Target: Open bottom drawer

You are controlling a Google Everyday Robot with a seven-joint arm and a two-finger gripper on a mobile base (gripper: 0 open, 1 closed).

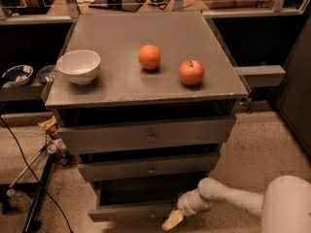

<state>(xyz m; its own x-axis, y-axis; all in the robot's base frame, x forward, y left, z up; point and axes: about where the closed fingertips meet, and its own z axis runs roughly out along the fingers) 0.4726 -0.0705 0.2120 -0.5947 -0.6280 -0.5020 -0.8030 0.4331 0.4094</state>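
The bottom drawer [131,210] is the lowest and slimmest of three grey fronts on the cabinet. It stands pulled out a little, with a dark gap above its front. Its knob is just left of my gripper. My gripper [172,220] is at the drawer front, right of its middle, on the end of my white arm [233,200] that comes in from the lower right. The mid-sized drawer front [148,167] and the widest drawer front [146,136] sit above it, each with a small knob.
On the cabinet top [121,86] stand a white bowl [78,66], an orange [149,57] and a red apple [191,73]. Cables and a black stand leg [36,198] lie on the speckled floor to the left. A grey shelf [260,75] juts out at the right.
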